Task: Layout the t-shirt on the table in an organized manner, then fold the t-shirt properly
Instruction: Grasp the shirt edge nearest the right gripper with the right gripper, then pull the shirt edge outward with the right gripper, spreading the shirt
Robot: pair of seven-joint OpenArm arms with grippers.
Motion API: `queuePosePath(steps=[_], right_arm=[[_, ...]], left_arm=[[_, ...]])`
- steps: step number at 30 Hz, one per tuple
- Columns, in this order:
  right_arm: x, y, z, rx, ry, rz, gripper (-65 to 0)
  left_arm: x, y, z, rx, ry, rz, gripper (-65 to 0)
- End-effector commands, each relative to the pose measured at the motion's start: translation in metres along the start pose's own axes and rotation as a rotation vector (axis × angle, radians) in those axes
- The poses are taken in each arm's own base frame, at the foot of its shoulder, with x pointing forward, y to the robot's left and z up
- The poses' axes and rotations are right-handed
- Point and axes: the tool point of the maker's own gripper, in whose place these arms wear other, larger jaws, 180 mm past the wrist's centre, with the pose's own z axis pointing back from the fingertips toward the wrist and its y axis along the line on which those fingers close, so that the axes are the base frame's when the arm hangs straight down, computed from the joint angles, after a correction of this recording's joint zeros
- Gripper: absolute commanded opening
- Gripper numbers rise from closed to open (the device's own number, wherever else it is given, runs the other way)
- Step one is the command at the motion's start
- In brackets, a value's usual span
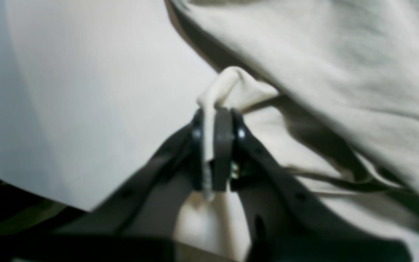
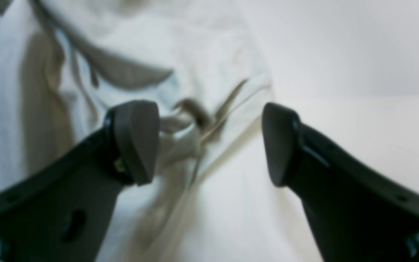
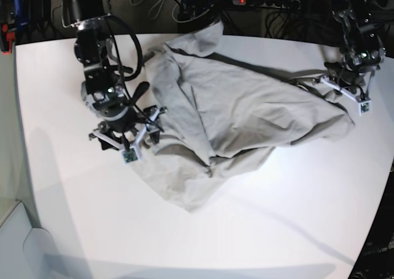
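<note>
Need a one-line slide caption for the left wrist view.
Left gripper shut on a pinched fold of the beige t-shirt, lifted above the white table.

1. Looks like a robotics lab or test bench setup, not anyone's home.
2. Big plain white table [image 3: 203,242] with two robot arms bolted at its far edge, little cameras strapped near the wrists.
3. Behind the table it's a mess of black cables [image 3: 178,5] and a power strip [image 3: 265,2] with a red switch lit.
4. Dark equipment stacked at the back left.
</note>
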Motion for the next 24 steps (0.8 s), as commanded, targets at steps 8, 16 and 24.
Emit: queuePosePath(steps=[8,16,24], right_arm=[[0.024,-0.003,-0.010,-0.002,-0.058,-0.011,-20.2],[0.037,-0.007,-0.018,-0.007,-0.072,-0.013,-22.3],[0.018,0.006,-0.035,0.021,-0.003,-0.045,-49.6]], left_arm=[[0.015,0.002,0.003,0.005,-0.046,-0.001,-64.7],[0.016,0.001,0.003,0.005,-0.049,0.000,-64.7],[0.020,0.000,0.001,0.002,-0.054,0.005,-64.7]])
